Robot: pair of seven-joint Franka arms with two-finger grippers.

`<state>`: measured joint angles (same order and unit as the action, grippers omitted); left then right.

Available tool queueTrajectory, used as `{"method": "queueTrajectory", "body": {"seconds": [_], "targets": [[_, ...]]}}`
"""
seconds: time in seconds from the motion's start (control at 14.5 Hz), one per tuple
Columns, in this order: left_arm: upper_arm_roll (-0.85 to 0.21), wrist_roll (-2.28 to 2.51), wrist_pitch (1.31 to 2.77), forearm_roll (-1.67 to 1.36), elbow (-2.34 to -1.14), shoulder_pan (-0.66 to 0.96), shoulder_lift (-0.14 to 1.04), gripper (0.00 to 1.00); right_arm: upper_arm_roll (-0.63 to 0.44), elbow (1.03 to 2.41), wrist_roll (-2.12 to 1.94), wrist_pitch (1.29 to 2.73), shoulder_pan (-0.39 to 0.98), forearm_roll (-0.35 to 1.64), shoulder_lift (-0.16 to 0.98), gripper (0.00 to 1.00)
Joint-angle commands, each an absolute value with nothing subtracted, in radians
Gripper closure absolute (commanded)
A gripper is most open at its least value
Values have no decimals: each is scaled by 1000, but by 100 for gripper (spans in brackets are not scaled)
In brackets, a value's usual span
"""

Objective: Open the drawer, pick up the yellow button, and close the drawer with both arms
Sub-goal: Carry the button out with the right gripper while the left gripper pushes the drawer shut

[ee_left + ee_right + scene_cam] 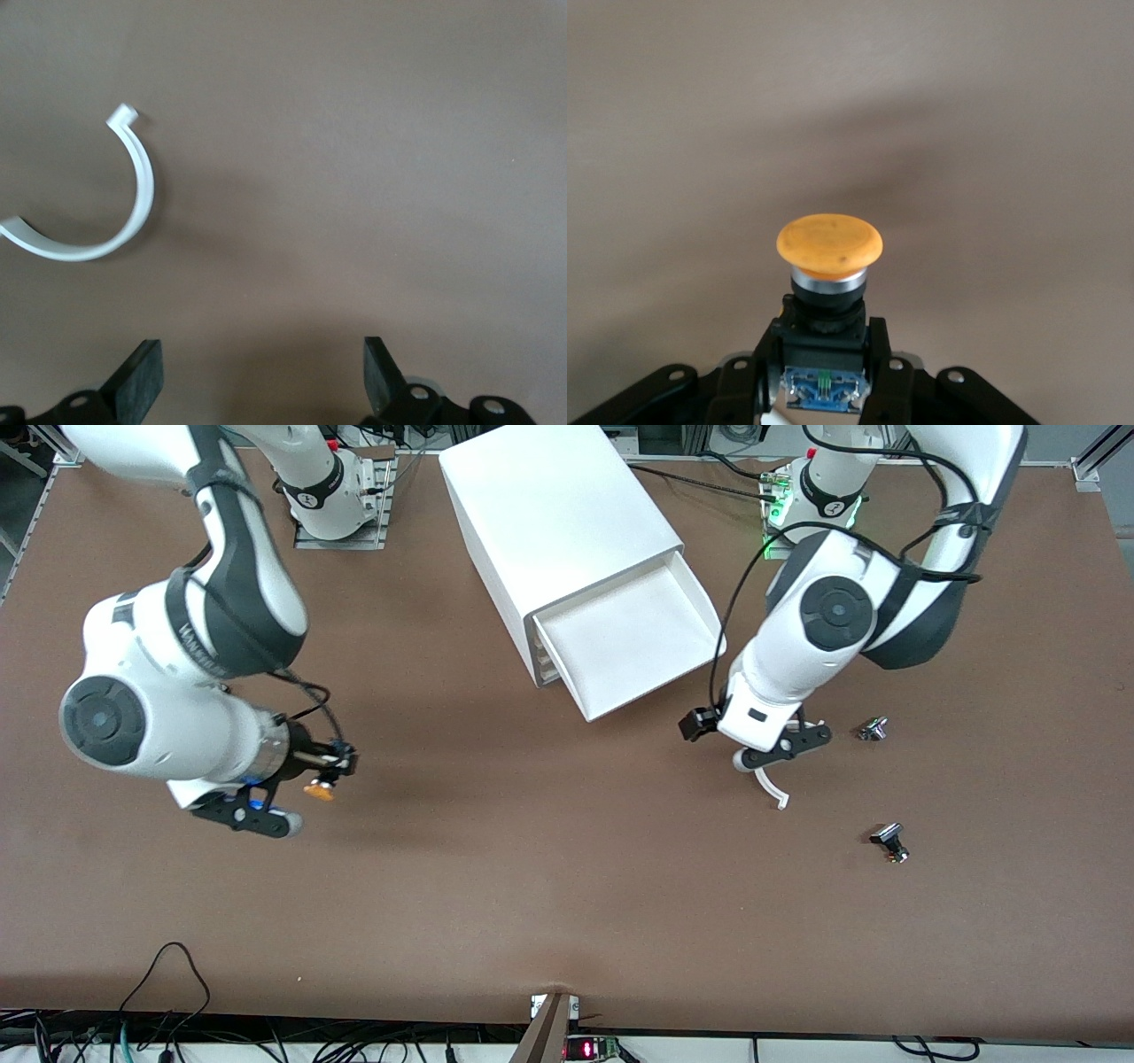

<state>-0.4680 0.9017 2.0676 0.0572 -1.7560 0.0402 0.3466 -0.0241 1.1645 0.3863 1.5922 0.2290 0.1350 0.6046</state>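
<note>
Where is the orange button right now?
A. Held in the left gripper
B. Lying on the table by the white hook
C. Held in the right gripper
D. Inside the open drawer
C: the right gripper is shut on the button, up over the bare table, while the drawer stands open with nothing in it and the left gripper is open, holding nothing.

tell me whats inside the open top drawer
The drawer stands pulled out of the cabinet, and the part that shows is bare white, with nothing in it. Its inner end, still under the cabinet top, is covered. The button sits in the right gripper.
</note>
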Motion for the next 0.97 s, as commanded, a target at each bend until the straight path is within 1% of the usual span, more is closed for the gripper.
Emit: {"method": "queueTrajectory", "body": {"seconds": [0.0,0.14,0.28,0.48,0.62,0.76,0.9], "targets": [[-471,1017,2094,81,-1792,78,334,1,-79,1336,141,1724,181,138,569,100],[-472,1060,2095,81,-1798,101,342,1,-139,1434,7,1830,181,138,566,100],[-474,1075,2095,81,-1819,123,341,1,-178,1518,-76,1920,181,138,561,100],[-492,1098,2094,80,-1841,143,339,1,-212,1668,-193,2124,179,140,558,100],[-532,1107,2083,75,-1847,141,336,1,-216,1768,-236,2274,166,141,563,100],[-560,1115,2077,75,-1876,141,334,1,-216,1816,-239,2347,157,146,587,100],[-584,1117,2072,75,-1888,140,333,1,-215,1818,-239,2365,141,149,612,100]]}}
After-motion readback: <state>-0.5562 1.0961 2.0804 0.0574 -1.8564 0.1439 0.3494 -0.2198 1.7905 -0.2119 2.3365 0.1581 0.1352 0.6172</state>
